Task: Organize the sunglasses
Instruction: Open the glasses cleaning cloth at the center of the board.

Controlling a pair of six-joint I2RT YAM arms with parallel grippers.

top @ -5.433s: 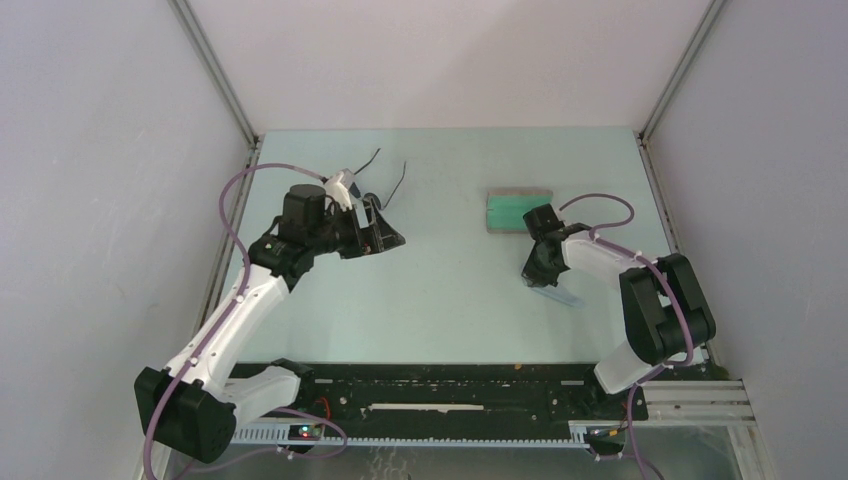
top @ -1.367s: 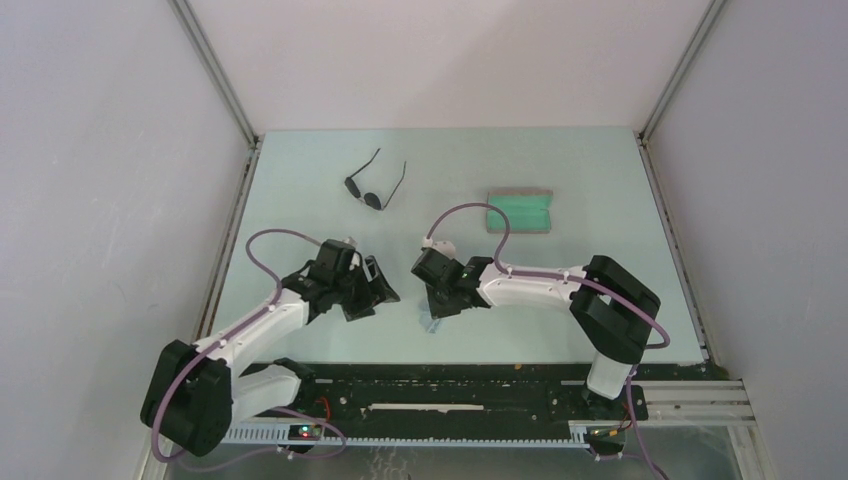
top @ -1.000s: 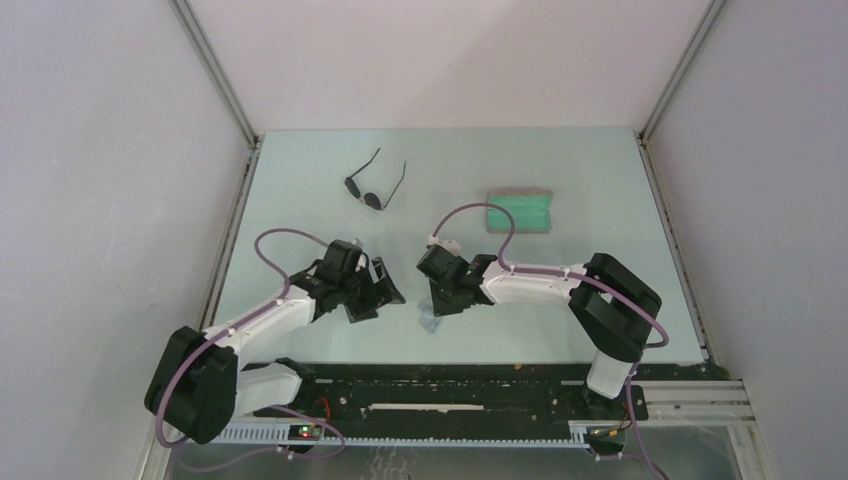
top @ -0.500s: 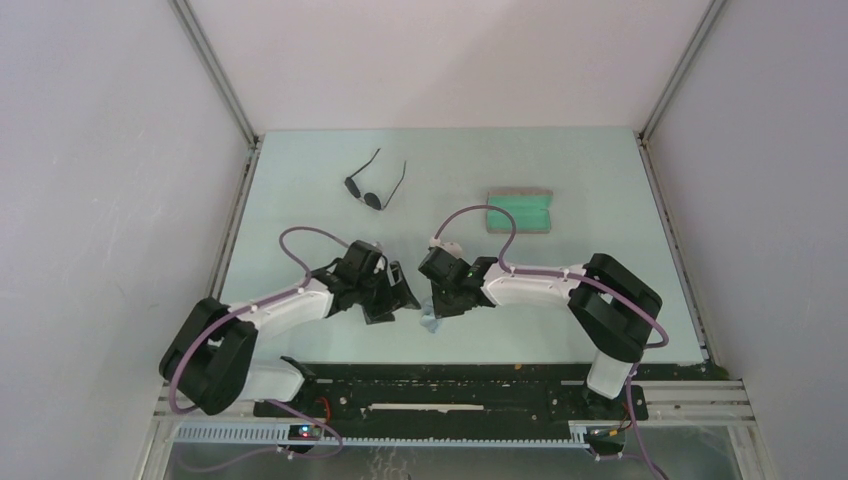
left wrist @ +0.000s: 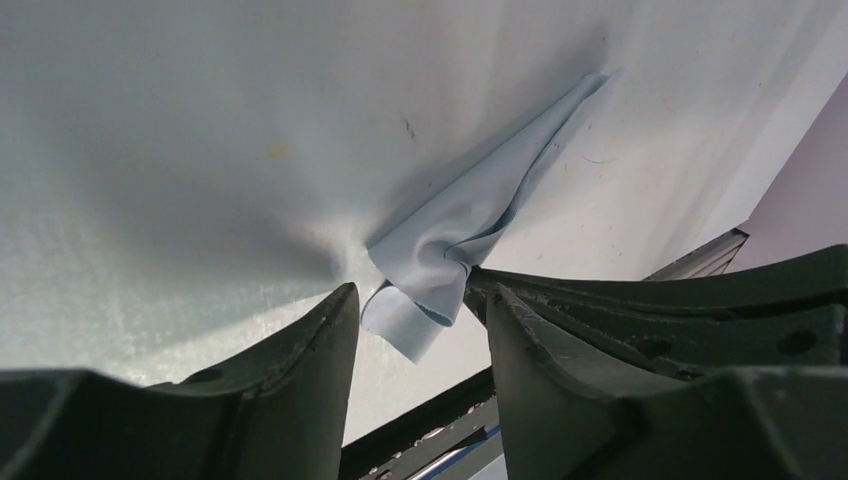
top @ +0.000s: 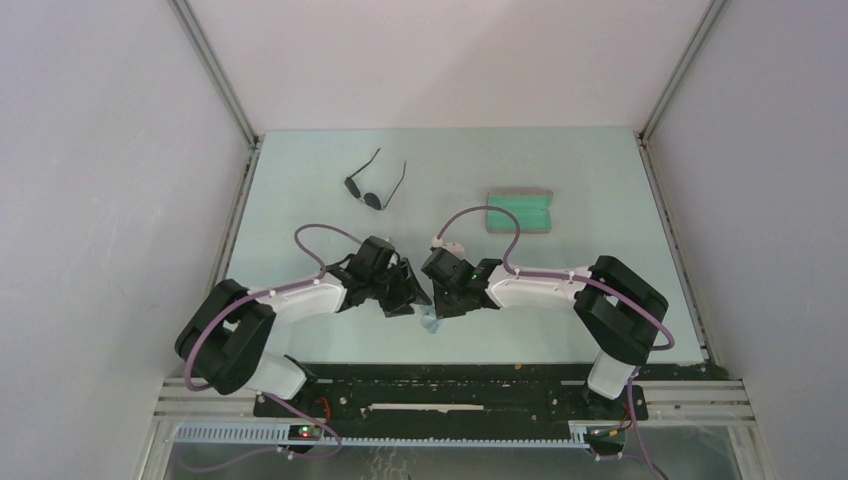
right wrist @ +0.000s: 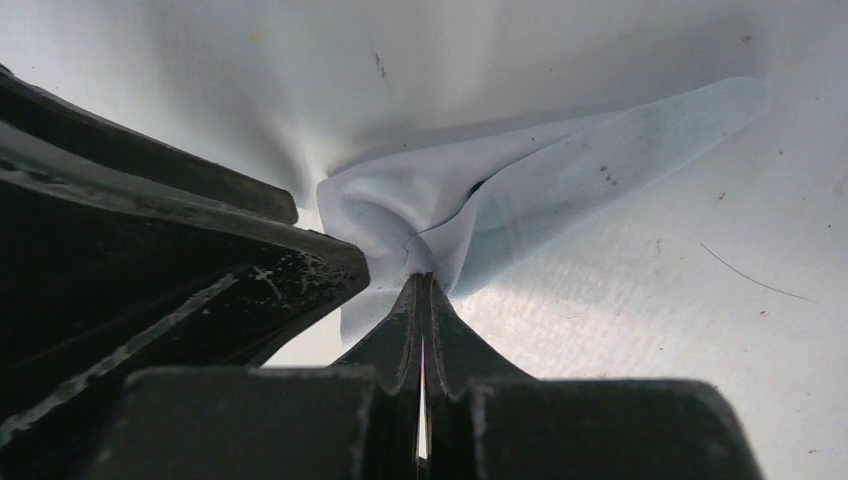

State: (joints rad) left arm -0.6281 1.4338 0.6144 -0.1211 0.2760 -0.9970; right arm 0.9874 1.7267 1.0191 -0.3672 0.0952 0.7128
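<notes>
right gripper (right wrist: pixel 420 285): fingers pressed together, pinching a fold of the light blue cloth (right wrist: pixel 580 160). left gripper (left wrist: pixel 415 300): fingers spread, cloth's loose corner between them. sunglasses (top: pixel 372 188) lie well beyond both sets of fingertips, untouched, left of green case (top: pixel 520 212)

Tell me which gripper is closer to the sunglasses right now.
Left, narrowly. The left gripper sits nearer the table's front than the sunglasses, slightly to their right; the right gripper, pinching the blue cloth, is beside it, farther right.
</notes>
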